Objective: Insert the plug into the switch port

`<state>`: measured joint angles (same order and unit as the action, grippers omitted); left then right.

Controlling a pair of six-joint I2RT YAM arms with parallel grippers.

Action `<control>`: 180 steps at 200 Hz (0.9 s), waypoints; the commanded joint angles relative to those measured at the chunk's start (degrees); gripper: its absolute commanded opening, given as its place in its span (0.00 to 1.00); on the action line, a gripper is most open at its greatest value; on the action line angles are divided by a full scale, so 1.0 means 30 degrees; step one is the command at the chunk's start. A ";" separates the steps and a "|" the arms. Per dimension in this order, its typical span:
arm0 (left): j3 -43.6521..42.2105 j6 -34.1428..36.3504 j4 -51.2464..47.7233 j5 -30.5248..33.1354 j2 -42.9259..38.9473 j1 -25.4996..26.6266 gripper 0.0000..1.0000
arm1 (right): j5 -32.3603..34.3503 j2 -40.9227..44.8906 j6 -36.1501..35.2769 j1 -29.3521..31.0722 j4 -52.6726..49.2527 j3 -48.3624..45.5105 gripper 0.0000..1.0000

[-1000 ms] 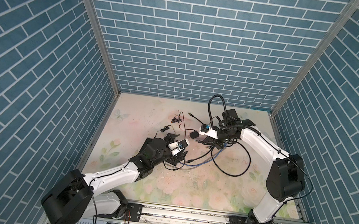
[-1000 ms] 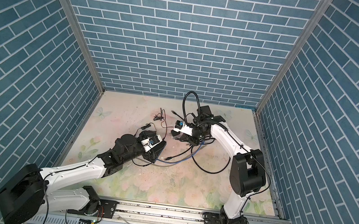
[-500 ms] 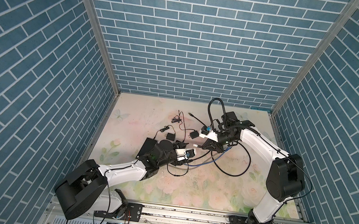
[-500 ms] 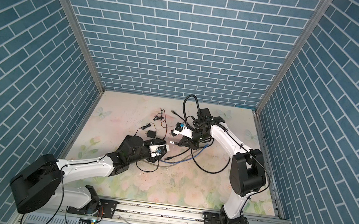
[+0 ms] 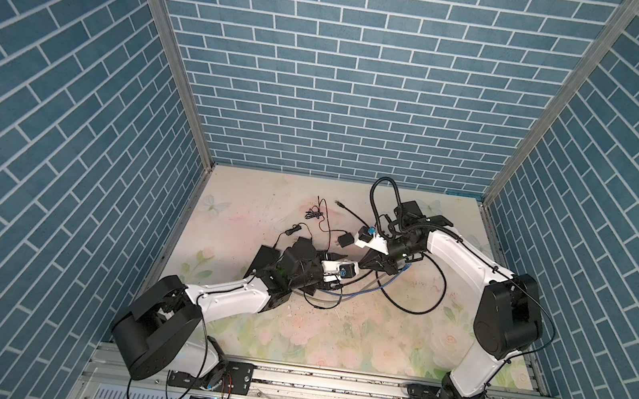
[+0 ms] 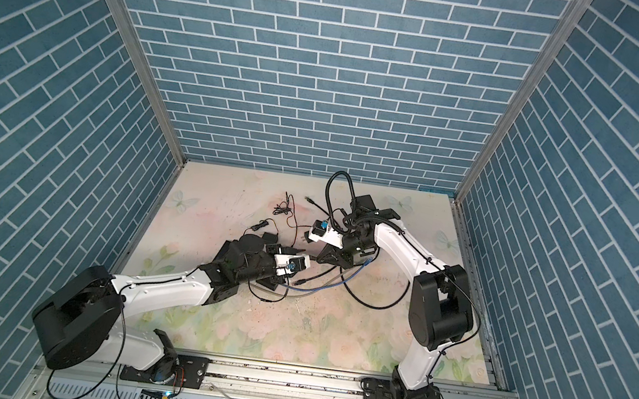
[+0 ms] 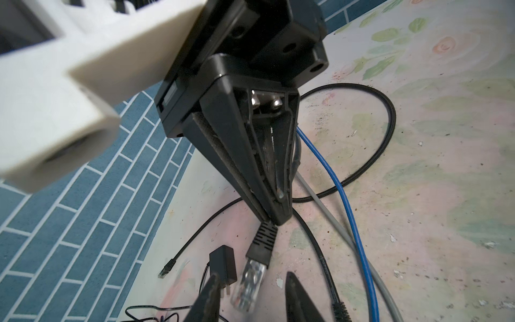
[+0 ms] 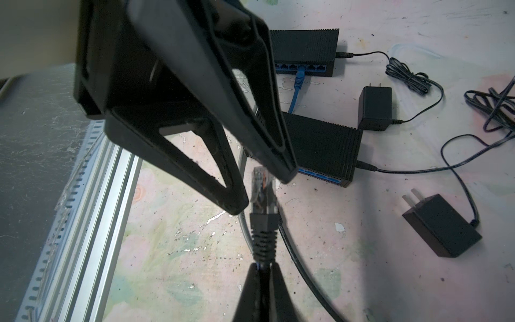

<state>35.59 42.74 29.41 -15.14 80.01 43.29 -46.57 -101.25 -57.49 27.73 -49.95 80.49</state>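
In the right wrist view my right gripper [image 8: 262, 266] is shut on a black cable just behind the boot of its clear plug [image 8: 262, 186]. The plug sticks out in the air toward my left arm. My left gripper [image 7: 252, 274] stands open with one finger on each side of the plug [image 7: 248, 287], a small gap showing on both sides. In both top views the two grippers meet tip to tip at mid-table, left gripper [image 5: 342, 285] and right gripper [image 5: 361, 265]. The nearer black switch [image 8: 320, 145] lies just beyond the plug, its blue port face toward it.
A second black switch [image 8: 305, 44] lies farther off with a blue cable [image 8: 298, 80] plugged in. Two black power adapters [image 8: 374, 107] [image 8: 440, 225] and thin cords lie beside the switches. Blue, grey and black cables [image 7: 345, 200] loop on the floral mat. An aluminium rail [image 8: 92, 195] runs along the front edge.
My left gripper has swung right to the plug held by the right gripper, and its jaws have narrowed around it. The right arm has shifted only slightly.
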 commanded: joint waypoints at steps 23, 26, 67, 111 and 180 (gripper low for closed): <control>0.0419 0.0304 -0.0087 -0.0292 0.0538 0.0073 0.29 | -0.0579 -0.0127 -0.1164 0.0016 -0.0722 -0.0521 0.00; 0.0390 0.0312 0.0043 -0.0284 0.0546 0.0073 0.28 | -0.0568 -0.0136 -0.1163 0.0031 -0.0703 -0.0521 0.00; 0.0279 0.0227 0.0716 -0.0403 0.0912 0.0076 0.15 | -0.0445 -0.0106 -0.1030 0.0020 -0.0508 -0.0576 0.00; 0.0233 0.0025 0.0876 -0.0370 0.1075 0.0074 0.10 | -0.0189 0.0311 -0.0353 0.0017 0.0924 -0.1315 0.11; -0.0356 -0.0463 0.1549 -0.0498 0.0872 0.0077 0.09 | 0.0337 0.3626 -0.0120 0.0104 1.0808 -0.7549 0.41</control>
<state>35.62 42.74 31.05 -16.03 83.05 43.42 -45.69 -95.00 -57.04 27.75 -31.66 64.38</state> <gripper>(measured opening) 0.153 0.393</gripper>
